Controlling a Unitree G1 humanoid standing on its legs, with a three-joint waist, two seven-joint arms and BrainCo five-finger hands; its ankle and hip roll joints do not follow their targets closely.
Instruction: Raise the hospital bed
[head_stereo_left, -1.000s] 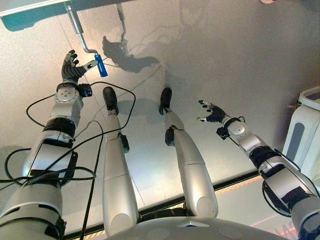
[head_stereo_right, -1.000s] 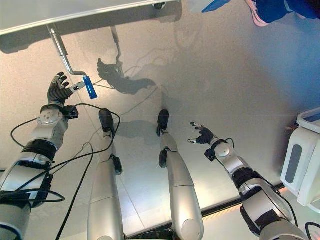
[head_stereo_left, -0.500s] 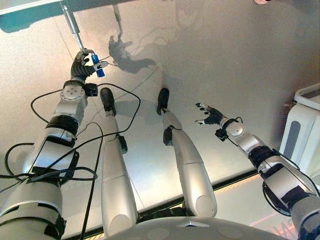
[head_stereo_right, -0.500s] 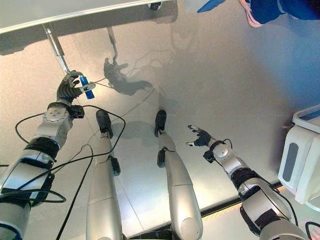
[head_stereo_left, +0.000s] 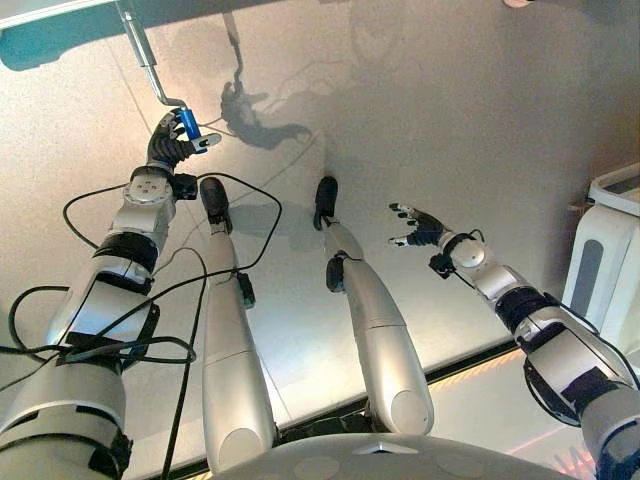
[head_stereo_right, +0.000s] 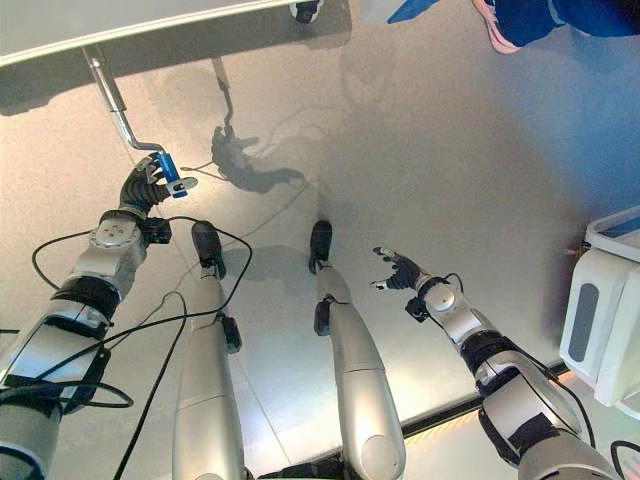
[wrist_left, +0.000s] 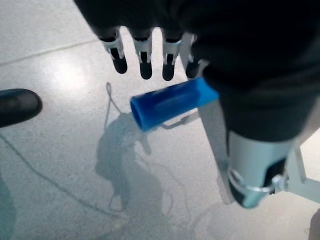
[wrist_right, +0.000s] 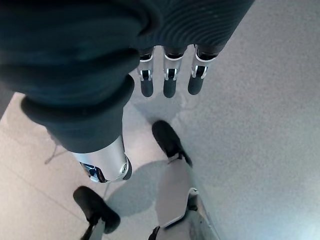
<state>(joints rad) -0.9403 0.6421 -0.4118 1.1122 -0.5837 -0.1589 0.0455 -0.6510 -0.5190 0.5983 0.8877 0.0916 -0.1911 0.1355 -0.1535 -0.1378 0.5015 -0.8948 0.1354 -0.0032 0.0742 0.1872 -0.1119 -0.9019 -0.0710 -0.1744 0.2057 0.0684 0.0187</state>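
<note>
grey floor (head_stereo_left: 420, 120); left hand (head_stereo_left: 166, 148) open at half-hidden blue crank handle (wrist_left: 167, 102).

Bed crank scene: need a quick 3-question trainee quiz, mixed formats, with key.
1. True or false: the left hand is at the crank's blue handle.
2. The right hand is: A) on the crank, B) open over the floor, holding nothing, C) on the white unit.
3. Fill in: the silver crank rod runs up to the ___ frame.

Key: 1 true; 2 B; 3 bed.
</note>
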